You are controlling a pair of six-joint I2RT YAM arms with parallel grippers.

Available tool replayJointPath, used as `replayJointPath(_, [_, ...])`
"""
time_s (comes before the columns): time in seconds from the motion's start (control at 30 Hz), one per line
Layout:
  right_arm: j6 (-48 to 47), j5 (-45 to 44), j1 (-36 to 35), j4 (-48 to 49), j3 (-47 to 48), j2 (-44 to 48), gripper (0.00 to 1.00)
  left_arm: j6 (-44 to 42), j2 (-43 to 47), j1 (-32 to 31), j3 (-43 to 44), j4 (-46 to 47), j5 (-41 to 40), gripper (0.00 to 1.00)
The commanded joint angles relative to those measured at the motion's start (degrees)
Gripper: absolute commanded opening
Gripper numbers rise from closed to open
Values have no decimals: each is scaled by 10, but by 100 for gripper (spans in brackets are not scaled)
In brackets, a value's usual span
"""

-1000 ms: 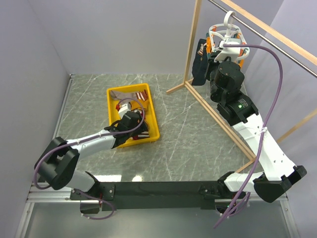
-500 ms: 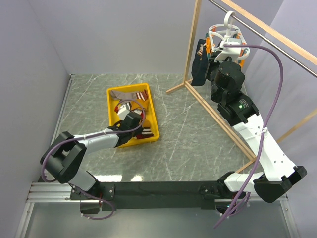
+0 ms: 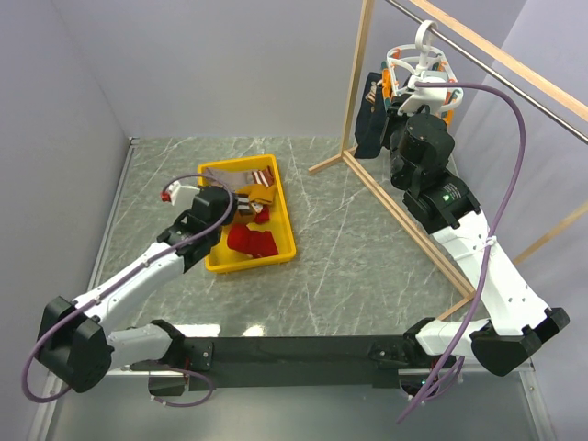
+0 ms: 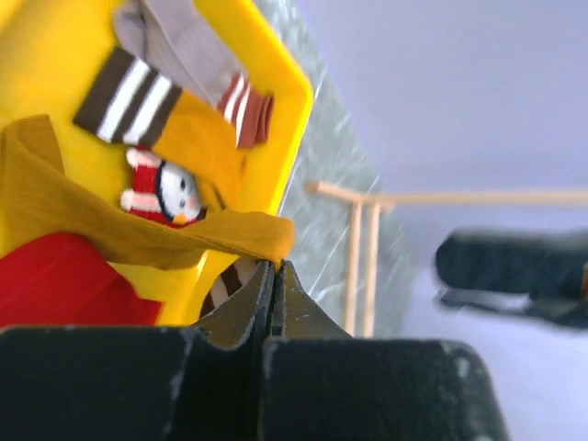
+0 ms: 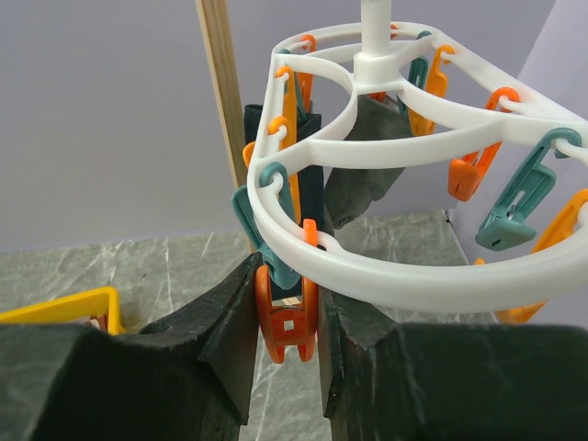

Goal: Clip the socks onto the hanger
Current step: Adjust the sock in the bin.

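My left gripper [image 4: 274, 264] is shut on an edge of a mustard yellow sock [image 4: 138, 230], which trails from the fingertips down into the yellow bin [image 4: 280, 101]. In the top view this gripper [image 3: 237, 206] hangs over the bin's left part. Other socks lie in the bin: a grey one with a striped cuff [image 4: 184, 46], a red one [image 3: 250, 241] and a red one with white marks [image 4: 161, 193]. My right gripper [image 5: 287, 322] is shut on an orange clip [image 5: 287, 331] under the white hanger [image 5: 413, 266]. A dark navy sock [image 3: 370, 129] hangs from the hanger [image 3: 418, 64].
The hanger's hook sits on the metal rod of a wooden frame [image 3: 363, 87], whose base bars [image 3: 404, 225] run across the table's right side. Grey walls close in the left and the back. Orange and teal clips [image 5: 510, 207] dangle around the ring.
My left gripper has shut on the mustard sock and risen out of the bin, swinging back toward the left. The right arm has not moved.
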State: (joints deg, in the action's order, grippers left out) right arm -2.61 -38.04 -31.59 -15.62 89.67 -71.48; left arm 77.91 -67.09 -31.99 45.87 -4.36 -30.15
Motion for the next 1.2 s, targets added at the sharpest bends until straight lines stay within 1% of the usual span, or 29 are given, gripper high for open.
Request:
replayJointPath(0.0, [2,10,2,10,2,13,11,126,10,9,70,-124,-83,0])
replayJointPath(0.07, [6,12,2,10,3,11,11,204,-18,8,113,-199,-118,1])
replayJointPath(0.1, [8,15,1,9,3,10,11,243,-33,9,152,-249,-143,1])
replayJointPath(0.13, [11,17,1,9,2,10,11,309,-64,16,168,-315,-147,1])
replayJointPath(0.17, [12,18,1,10,1,10,11,334,-79,23,180,-342,-142,1])
replayJointPath(0.2, [13,18,1,9,1,7,11,356,-92,29,190,-355,-119,1])
replayJointPath(0.23, [16,19,1,8,1,6,11,379,-113,41,189,-349,-105,1])
replayJointPath(0.37, [16,18,1,11,-3,6,10,382,-157,55,157,-277,-39,1])
replayJointPath(0.43, [13,16,1,12,-4,6,10,373,-191,62,163,-268,-11,7])
replayJointPath(0.47, [13,12,1,11,-4,4,10,361,-203,62,179,-264,-7,19])
replayJointPath(0.53, [10,10,2,9,-2,1,10,280,-232,68,198,-250,4,34])
replayJointPath(0.57, [9,7,2,9,-1,-1,10,230,-238,71,213,-206,10,41])
replayJointPath(0.6, [9,6,1,9,1,-1,10,132,-241,73,218,-186,13,65])
replayJointPath(0.63, [9,6,2,8,2,-1,10,91,-243,74,223,-174,16,74])
replayJointPath(0.67, [10,5,2,8,2,-1,10,57,-241,74,231,-173,12,78])
replayJointPath(0.7, [8,5,2,11,0,0,10,-31,-234,76,232,-158,14,88])
replayJointPath(0.73, [8,4,2,11,0,0,10,-74,-221,87,235,-159,19,98])
replayJointPath(0.77, [8,3,2,11,2,1,10,-118,-212,94,242,-164,33,99])
replayJointPath(0.8, [8,1,2,10,3,1,10,-223,-204,103,245,-165,46,100])
replayJointPath(0.87, [8,0,2,13,1,6,10,-337,-171,125,249,-162,88,99])
replayJointPath(0.9, [7,1,2,15,-5,7,10,-438,-150,130,251,-167,105,99])
replayJointPath(0.93, [8,0,3,16,-5,8,10,-496,-141,134,251,-166,126,99])
replayJointPath(0.97, [9,2,2,16,-7,11,10,-545,-133,134,251,-170,169,99])
replayJointPath(1.0, [10,2,2,16,-11,12,11,-638,-123,134,249,-171,187,98])
replayJointPath(1.03, [11,2,2,16,-13,12,10,-689,-118,134,244,-186,226,95])
replayJointPath(1.07, [12,2,2,16,-14,13,10,-744,-113,134,224,-194,269,90])
replayJointPath(1.1, [14,4,2,14,-18,13,10,-840,-104,133,212,-198,306,90])
replayJointPath(1.13, [15,7,2,14,-20,13,10,-873,-99,134,200,-198,313,90])
replayJointPath(1.17, [17,8,2,14,-23,16,10,-898,-96,134,183,-193,314,88])
